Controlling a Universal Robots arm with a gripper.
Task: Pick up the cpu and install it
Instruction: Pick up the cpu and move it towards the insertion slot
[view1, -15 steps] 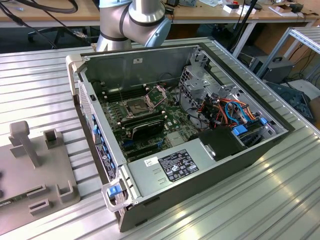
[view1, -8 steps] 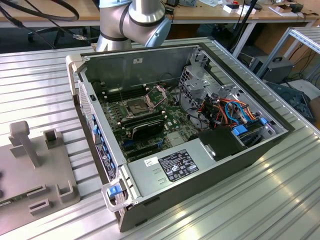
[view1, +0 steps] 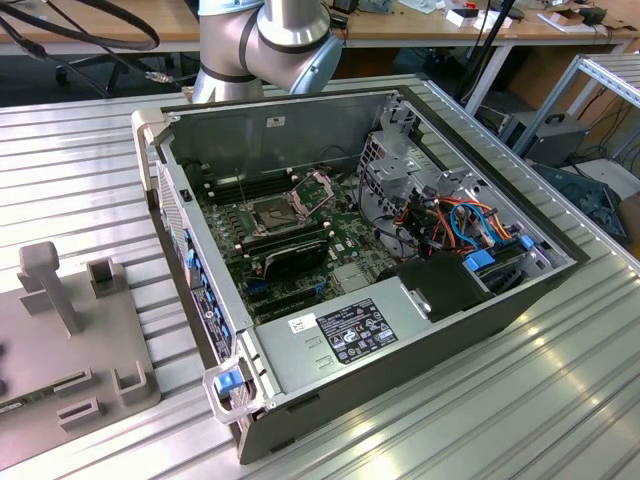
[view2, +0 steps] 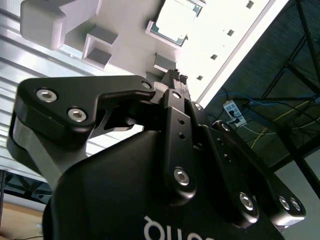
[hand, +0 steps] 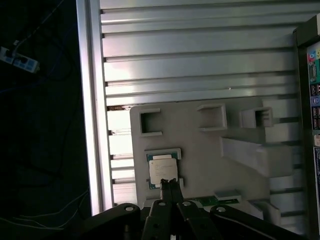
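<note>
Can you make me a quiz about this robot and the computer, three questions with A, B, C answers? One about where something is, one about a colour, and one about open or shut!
1. Where is the cpu?
A) in a pocket of the grey holder plate
B) in the motherboard socket
C) on the floor

2. What colour is the clip on the computer case's near corner?
A) red
B) blue
C) yellow

3. How are the end effector's fingers?
A) spread wide
B) clamped on the cpu
C) shut together, empty

Answers:
1 A: the first wrist view shows it lying in the plate's pocket.
2 B: it looks blue in the exterior view.
3 C: both wrist views show the fingertips meeting with nothing between them.
</note>
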